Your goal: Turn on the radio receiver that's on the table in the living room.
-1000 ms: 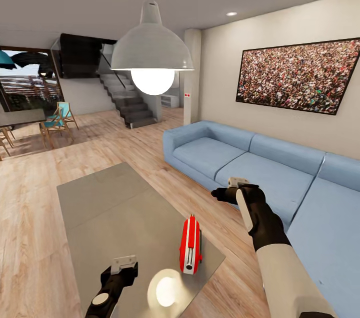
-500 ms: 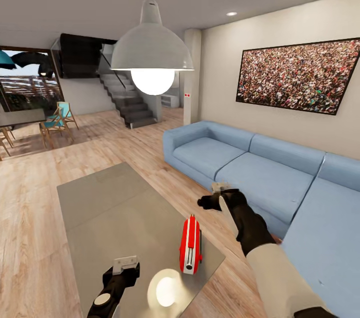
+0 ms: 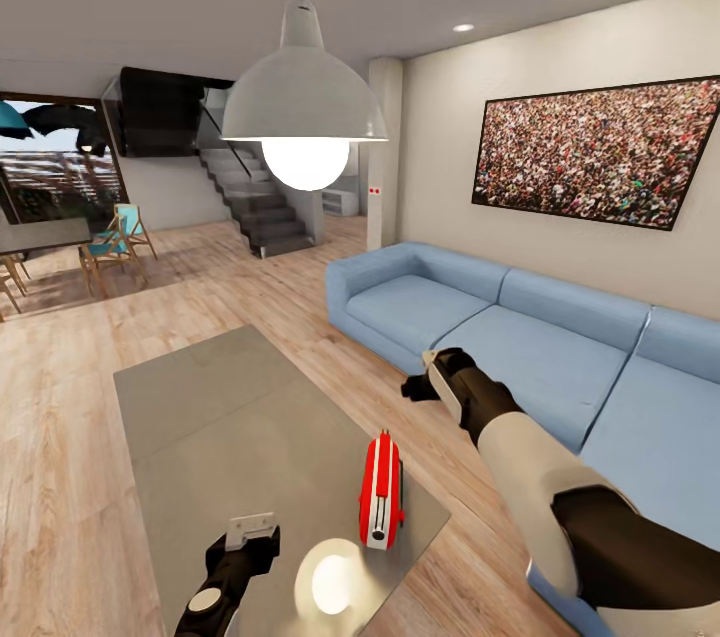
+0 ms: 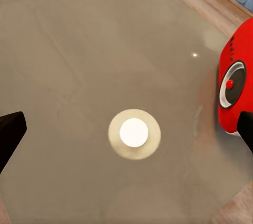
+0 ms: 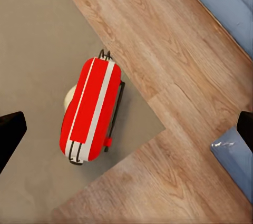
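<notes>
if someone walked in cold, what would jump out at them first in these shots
Probably the small red radio with white stripes, standing near the right corner of the grey glossy coffee table, the one vivid colour against it. Next, the big white dome pendant lamp glowing overhead, its light reflected on the tabletop. Then the long blue sectional sofa along the beige wall at right, under a wide framed crowd picture.

The low rectangular grey coffee table (image 3: 230, 417) has a smooth, glossy top that mirrors the glowing bulb of the white dome pendant lamp (image 3: 303, 97), itself a satin-smooth shell. On it lies the small red radio receiver with white trim (image 3: 381, 491), looking like shiny hard plastic with a thin dark wire handle. The pale wood plank floor (image 3: 60, 477) shows matt grain, and the blue sectional sofa (image 3: 520, 337) looks like soft, matt cloth.
</notes>
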Robot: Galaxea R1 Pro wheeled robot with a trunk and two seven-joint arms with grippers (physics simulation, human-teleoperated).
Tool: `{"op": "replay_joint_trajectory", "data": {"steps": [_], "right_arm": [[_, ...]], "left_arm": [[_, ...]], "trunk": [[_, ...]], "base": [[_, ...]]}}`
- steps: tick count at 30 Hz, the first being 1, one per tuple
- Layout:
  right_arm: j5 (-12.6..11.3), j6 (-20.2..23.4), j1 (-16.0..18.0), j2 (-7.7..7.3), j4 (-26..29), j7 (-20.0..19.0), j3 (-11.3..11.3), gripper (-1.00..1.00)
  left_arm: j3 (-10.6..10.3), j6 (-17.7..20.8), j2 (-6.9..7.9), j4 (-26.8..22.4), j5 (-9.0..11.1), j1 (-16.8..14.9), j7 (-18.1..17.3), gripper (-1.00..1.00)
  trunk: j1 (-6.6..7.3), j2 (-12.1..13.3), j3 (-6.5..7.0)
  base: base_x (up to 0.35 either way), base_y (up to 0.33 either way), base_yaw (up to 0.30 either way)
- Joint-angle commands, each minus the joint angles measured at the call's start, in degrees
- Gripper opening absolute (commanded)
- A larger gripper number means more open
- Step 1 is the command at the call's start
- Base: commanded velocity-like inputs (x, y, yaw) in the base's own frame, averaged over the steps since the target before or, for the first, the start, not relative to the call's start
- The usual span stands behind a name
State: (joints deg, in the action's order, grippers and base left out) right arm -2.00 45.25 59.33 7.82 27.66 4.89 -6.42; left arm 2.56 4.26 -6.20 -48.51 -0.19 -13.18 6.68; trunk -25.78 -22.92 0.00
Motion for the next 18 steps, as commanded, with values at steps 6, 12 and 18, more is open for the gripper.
{"op": "replay_joint_trajectory", "data": {"steps": [6,12,18], "right_arm": [[0.2,0.3,0.42,-0.13,-0.32,-0.03,0.0,1.0],[0.21,0.35,0.43,-0.1,-0.33,-0.13,0.0,1.0],[0.32,0.36,0.43,-0.32,-0.17,-0.23,0.0,1.0]], "left_arm": [[-0.06,-8.9,-0.04,13.68,0.01,0.0,-0.01,1.0],[-0.11,-25.52,0.47,34.43,-0.36,0.0,0.21,1.0],[-0.05,-30.53,4.42,48.79,-0.52,0.0,0.44,1.0]], "trunk": [[0.0,0.0,0.0],[0.0,0.0,0.0],[0.0,0.0,0.0]], "base": [[0.0,0.0,0.0],[0.0,0.0,0.0],[0.0,0.0,0.0]]}}
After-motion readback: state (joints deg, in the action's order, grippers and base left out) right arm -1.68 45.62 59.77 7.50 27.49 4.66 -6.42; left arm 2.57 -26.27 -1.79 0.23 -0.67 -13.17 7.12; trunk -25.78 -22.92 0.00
